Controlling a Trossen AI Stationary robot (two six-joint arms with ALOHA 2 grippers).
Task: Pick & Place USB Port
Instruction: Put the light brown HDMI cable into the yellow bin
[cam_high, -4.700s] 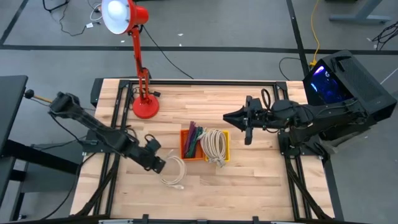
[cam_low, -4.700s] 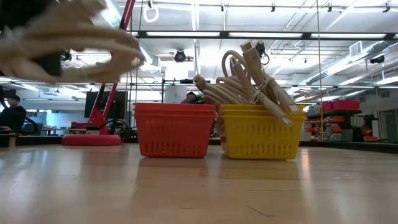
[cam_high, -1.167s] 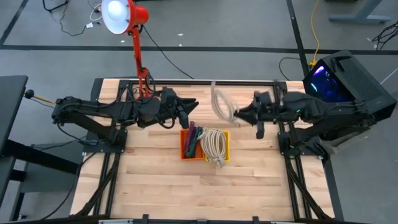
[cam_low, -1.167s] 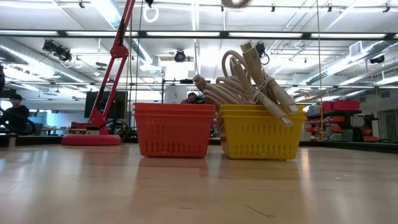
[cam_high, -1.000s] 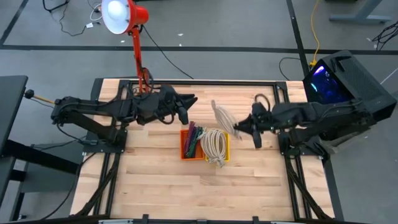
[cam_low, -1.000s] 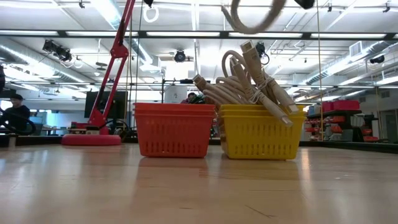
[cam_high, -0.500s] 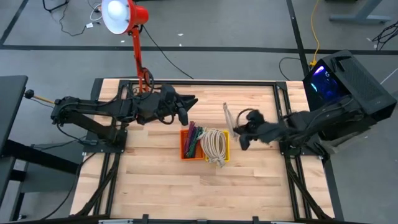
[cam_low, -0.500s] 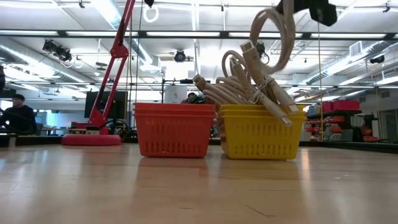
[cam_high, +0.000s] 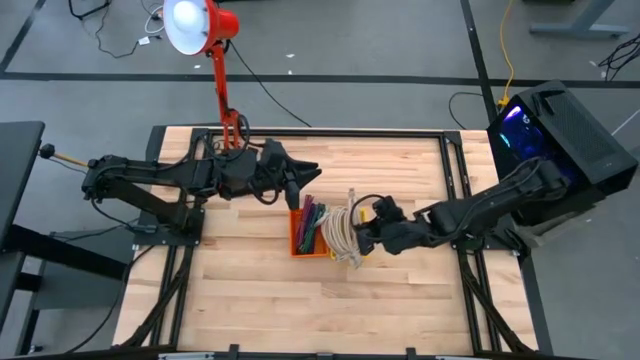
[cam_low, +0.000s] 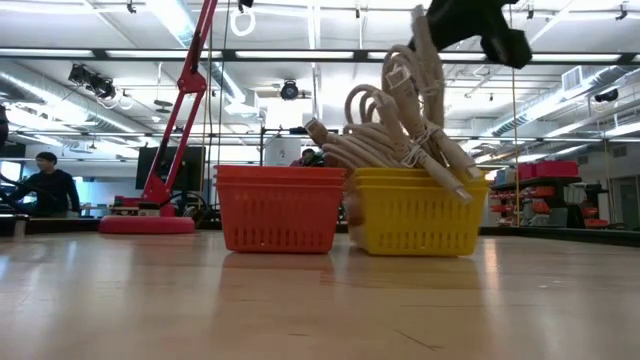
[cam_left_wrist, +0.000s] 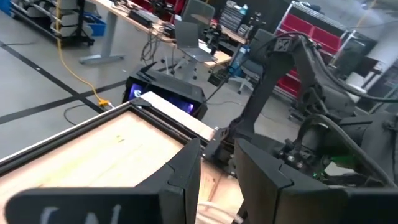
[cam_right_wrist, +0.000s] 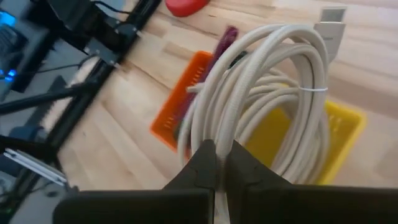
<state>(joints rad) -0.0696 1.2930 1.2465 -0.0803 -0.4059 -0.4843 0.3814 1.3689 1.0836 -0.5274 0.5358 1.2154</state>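
Cable coil (cam_right_wrist: 261, 93) lower (yellow basket (cam_high: 361, 238))

- A light wooden table (cam_high: 400, 290) with a butcher-block top and a dark frame along its edges carries the lot.
- Near the far-left corner sits the round base of a red desk lamp (cam_high: 234, 172), its arm rising from it and its shade hanging out past the table's far edge.
- In the middle stands an orange basket (cam_high: 297, 232), dark and purple pieces poking out.
- Touching it on the right arm's side stands a yellow basket (cam_low: 418, 213), heaped with cream cable coils that rise above its rim.
- From table height, the two baskets stand side by side, the lamp base well apart from them.
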